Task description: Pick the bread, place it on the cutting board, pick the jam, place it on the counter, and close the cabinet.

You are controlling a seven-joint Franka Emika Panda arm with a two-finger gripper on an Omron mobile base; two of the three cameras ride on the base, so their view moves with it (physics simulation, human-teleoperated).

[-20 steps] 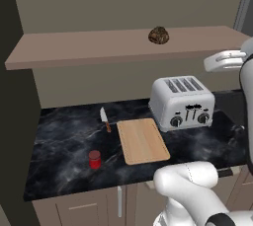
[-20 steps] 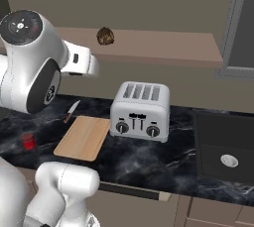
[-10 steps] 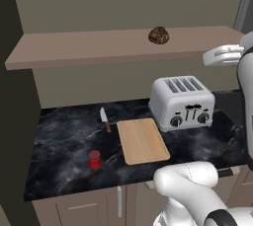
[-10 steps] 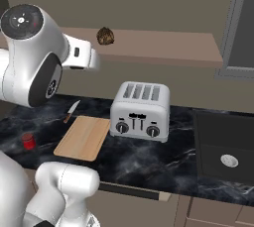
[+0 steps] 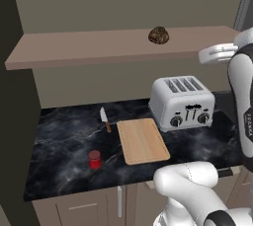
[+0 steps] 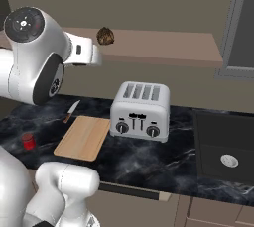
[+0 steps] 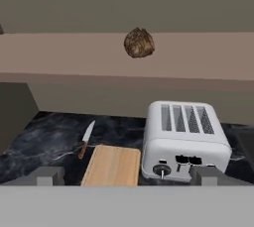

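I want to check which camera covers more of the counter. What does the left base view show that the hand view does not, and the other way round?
Left base view alone: the jam on the counter, left of the board, and the low cabinets' handle. Hand view alone: the open gripper, its fingertips at the bottom edge. Both share the bread on the shelf, the toaster, the knife and the board.

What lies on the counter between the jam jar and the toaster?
The cutting board lies between the jam and the toaster, flat on the counter, clearest in the left base view.
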